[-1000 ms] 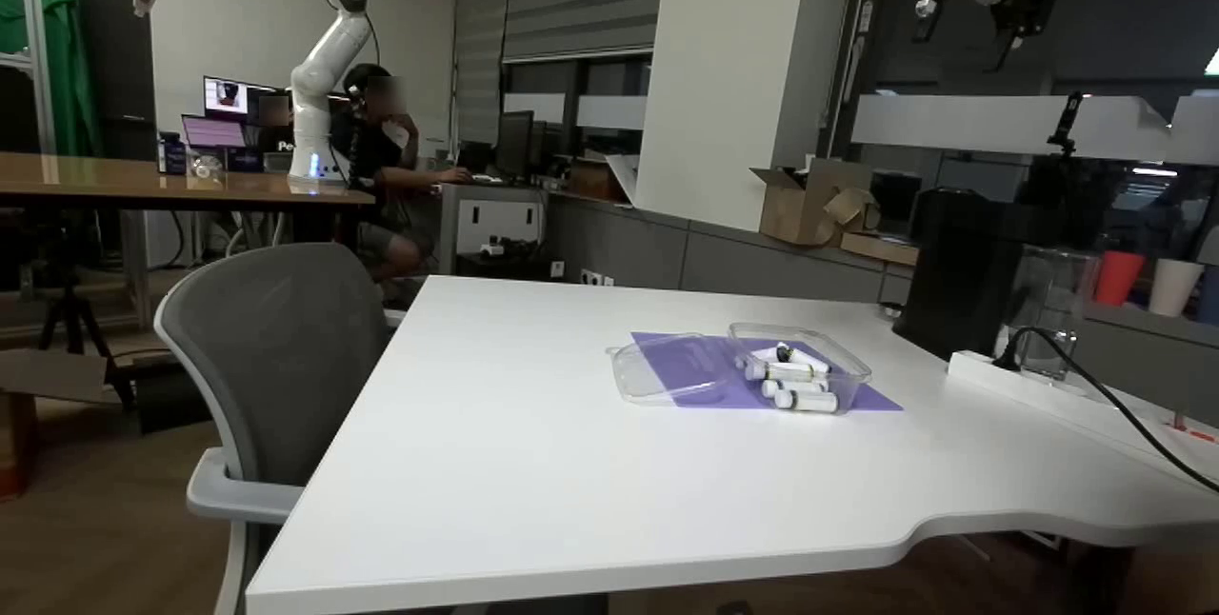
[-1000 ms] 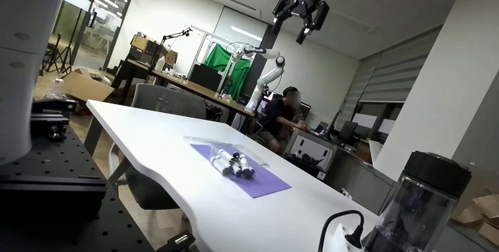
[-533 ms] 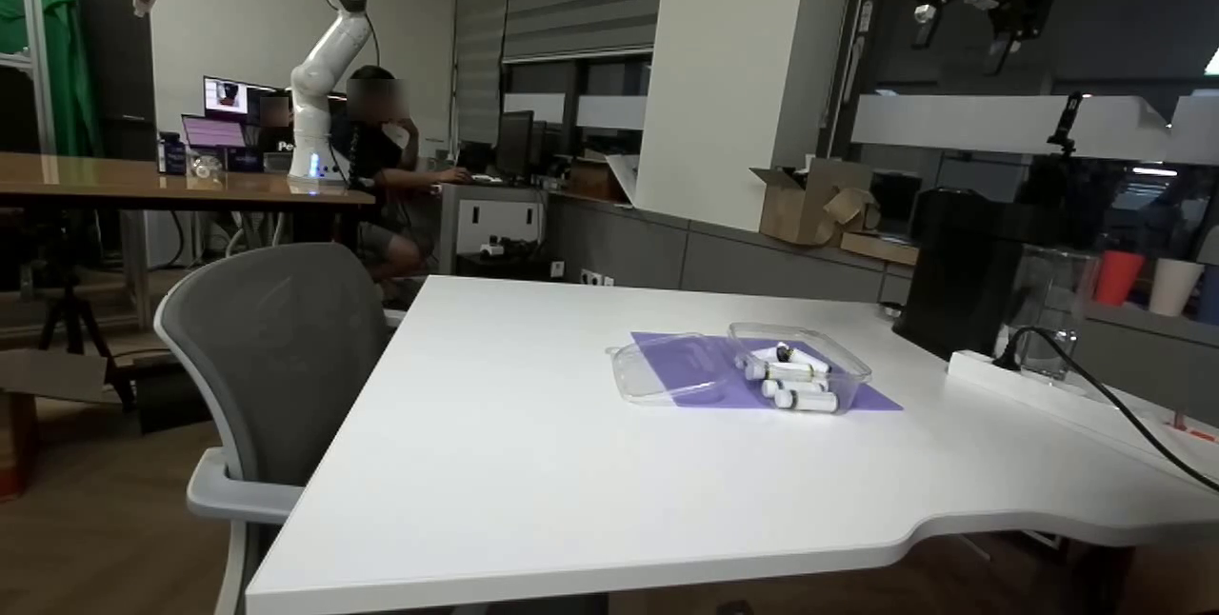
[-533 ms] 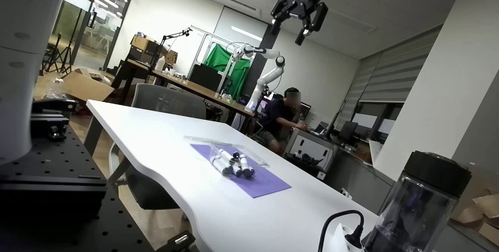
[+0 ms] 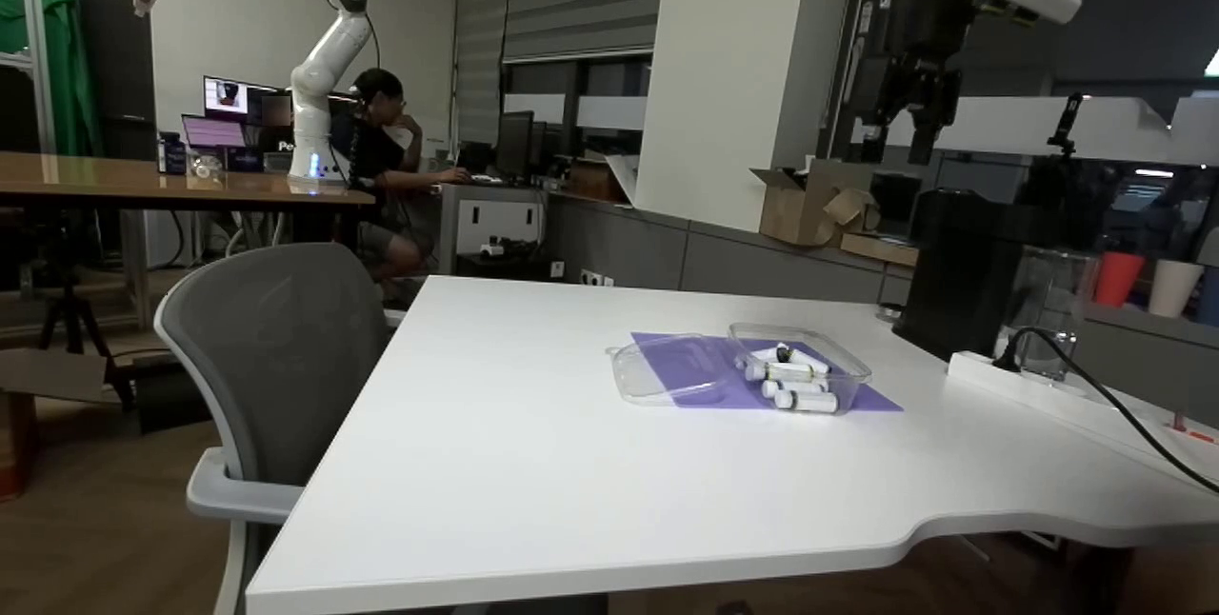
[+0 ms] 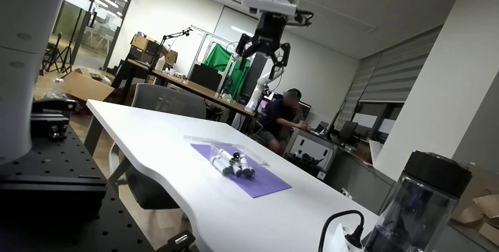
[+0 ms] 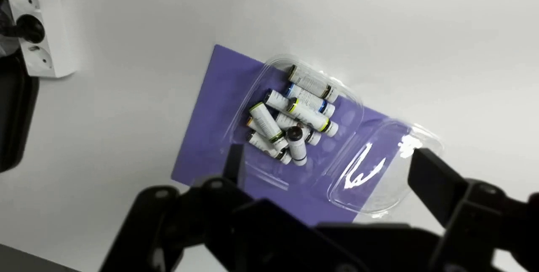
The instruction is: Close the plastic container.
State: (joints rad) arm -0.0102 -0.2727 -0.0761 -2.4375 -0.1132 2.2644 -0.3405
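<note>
On the white table [image 5: 552, 472], as seen in an exterior view, the clear plastic container [image 5: 853, 386] is set upon a purple sheet [image 5: 876, 401]. Small white cylinders [image 5: 808, 402] are contained in its base. Its transparent lid [image 5: 667, 372] is laid back beside the base, toward the chair [image 5: 286, 377], partly over the sheet and partly over bare table. The gripper [image 5: 897, 150] is held well above the table and is directed downward. A power strip [image 5: 990, 372], into which a black cable [image 5: 1095, 382] is plugged, is located to the right of the container. A second robot arm [image 5: 319, 72] is mounted in the background, near a seated person [image 5: 390, 153].

In an exterior view, the fingers [image 6: 272, 71] of the gripper are shown spread wide, with nothing gripped. The container is positioned well below them. Dark ends can be distinguished on the cylinders. A clear vessel [image 6: 413, 209] with a black top is placed in the foreground, and a black perforated plate [image 6: 117, 224] is visible at the lower left.

From the wrist view, the container is observed from above, its base near the center and its lid to the lower right, partly covered by one fingertip. The jaws are set far apart. The cylinders are jumbled in several directions; colored bands are carried by some. Bright reflections are shown on the lid.
</note>
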